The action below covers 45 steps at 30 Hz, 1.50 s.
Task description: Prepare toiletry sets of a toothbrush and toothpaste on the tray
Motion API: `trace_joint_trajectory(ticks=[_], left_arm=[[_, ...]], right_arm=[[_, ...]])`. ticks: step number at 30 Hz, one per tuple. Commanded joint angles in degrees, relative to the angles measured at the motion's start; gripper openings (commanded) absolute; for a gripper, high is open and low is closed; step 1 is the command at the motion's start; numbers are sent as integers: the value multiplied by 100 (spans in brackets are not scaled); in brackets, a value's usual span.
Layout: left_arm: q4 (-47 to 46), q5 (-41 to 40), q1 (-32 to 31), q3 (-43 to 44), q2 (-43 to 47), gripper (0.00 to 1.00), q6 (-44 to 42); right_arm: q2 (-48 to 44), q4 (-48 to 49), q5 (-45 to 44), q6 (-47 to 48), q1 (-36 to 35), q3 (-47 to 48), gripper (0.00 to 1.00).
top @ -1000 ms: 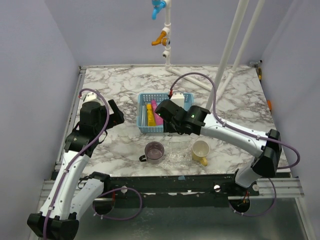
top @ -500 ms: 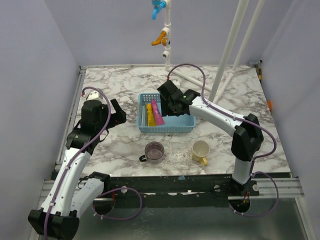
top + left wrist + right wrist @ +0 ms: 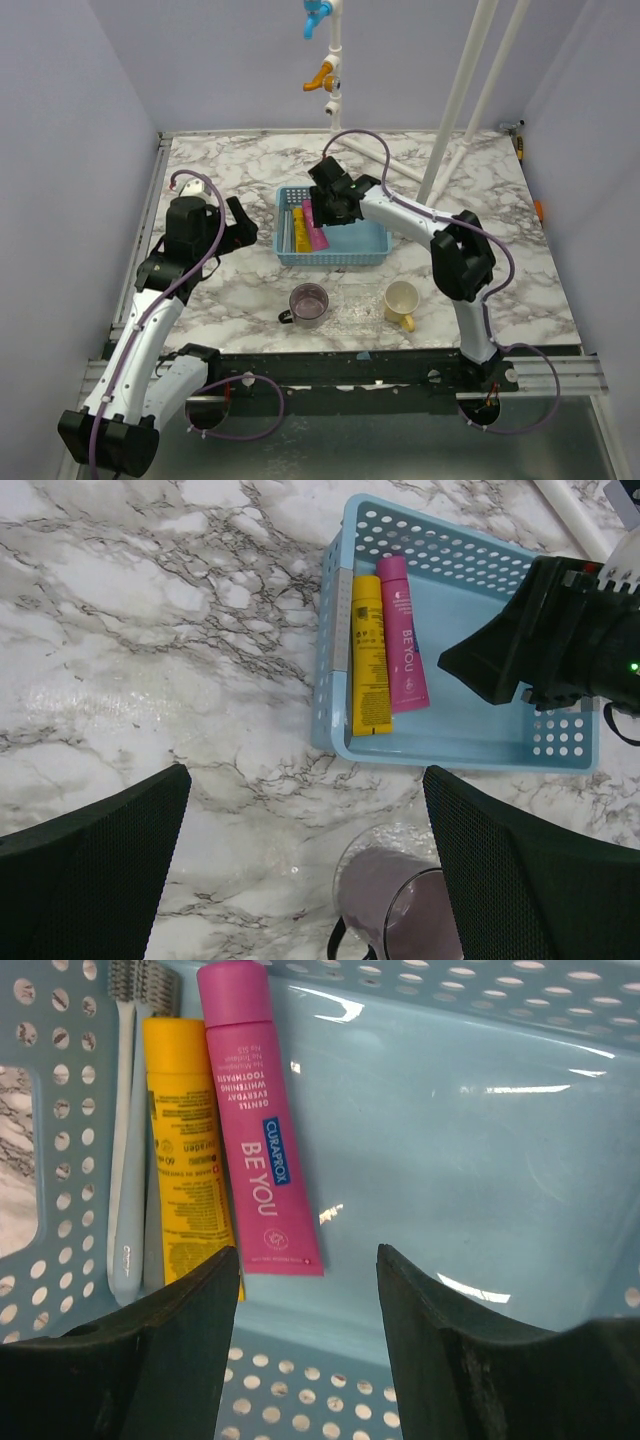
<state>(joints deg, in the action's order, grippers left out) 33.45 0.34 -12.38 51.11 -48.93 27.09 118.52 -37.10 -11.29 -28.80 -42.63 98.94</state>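
Vs 1 s ago: the right gripper [image 3: 318, 210] is now hanging over the left-rear part of the light-blue mesh basket [image 3: 372, 248], having swung back from the basket's front edge nr the mugs. Its jaws are standing wider than before, partway apart w/ nothing btw them. The left gripper [image 3: 240, 226] is hovering in approx the same spot left of the basket, jaws spread fully, gripping nothing.

Inside the basket, the pink toothpaste tube [image 3: 255, 1150] & yellow toothpaste tube [image 3: 185, 1160] are lying flat side by side by the left wall, as before. White toothbrushes [image 3: 125, 1160] are lying btw the yellow tube & that wall.

The clear tray [image 3: 352, 303] is showing only as a sheen on the marble table [image 3: 230, 170] in front of the basket, btw the purple mug [image 3: 308, 303] & yellow mug [image 3: 401, 300].
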Motion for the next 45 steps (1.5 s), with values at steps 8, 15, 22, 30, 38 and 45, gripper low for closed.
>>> trace_joint_trajectory(ticks=[8,15,22,30,38,45], left_arm=[[-49,153,33,92,-180,99,-81],[-43,142,34,112,-205,99,-81],[-33,141,41,117,-229,99,-81],[-33,159,43,127,-223,99,-81],[-27,160,43,127,-227,99,-72],[-32,165,41,110,-214,99,-72]], right_arm=[[796,426,351,253,176,429,61],[1112,506,571,276,203,641,61],[1308,573,789,293,207,697,60],[1332,590,863,350,203,602,55],[1214,599,845,402,195,384,37],[990,594,778,396,195,145,22]])
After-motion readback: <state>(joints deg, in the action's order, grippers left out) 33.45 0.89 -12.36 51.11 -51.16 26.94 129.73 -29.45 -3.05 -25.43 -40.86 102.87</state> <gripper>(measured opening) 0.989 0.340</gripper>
